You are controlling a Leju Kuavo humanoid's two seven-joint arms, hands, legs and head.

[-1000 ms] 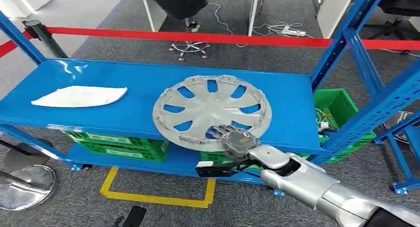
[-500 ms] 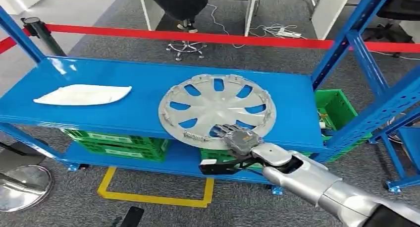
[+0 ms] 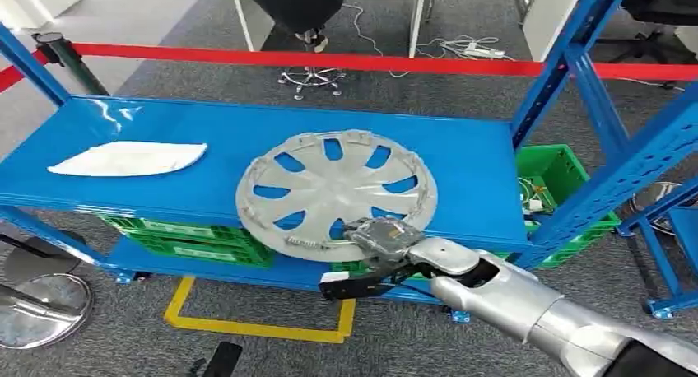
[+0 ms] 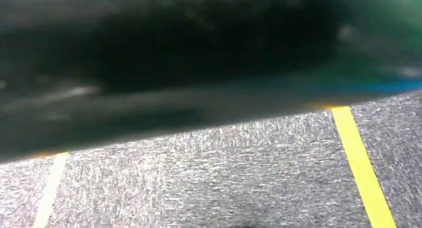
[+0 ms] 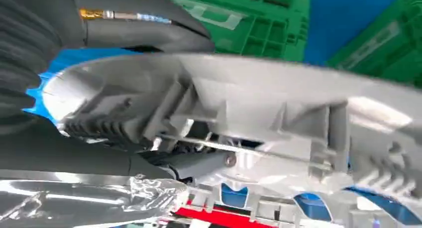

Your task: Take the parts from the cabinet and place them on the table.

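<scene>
A silver hubcap (image 3: 336, 193) lies on the blue cabinet shelf (image 3: 165, 130), its near rim past the shelf's front edge. My right hand (image 3: 381, 236) grips that near rim, fingers over the top and thumb under it. In the right wrist view the hubcap's ribbed rim (image 5: 249, 118) sits between my thumb and dark fingers (image 5: 129, 29). A flat white part (image 3: 127, 159) rests at the shelf's left end.
Green crates (image 3: 197, 239) stand on the lower shelf and another green crate (image 3: 560, 175) at the right. Blue uprights (image 3: 568, 72) frame the right side. A red barrier tape (image 3: 329, 62) runs behind. Yellow floor tape (image 3: 255, 328) marks the carpet below.
The hubcap has slid toward the shelf's front edge and leftward with my right hand on its rim. The camera has shifted slightly too.
</scene>
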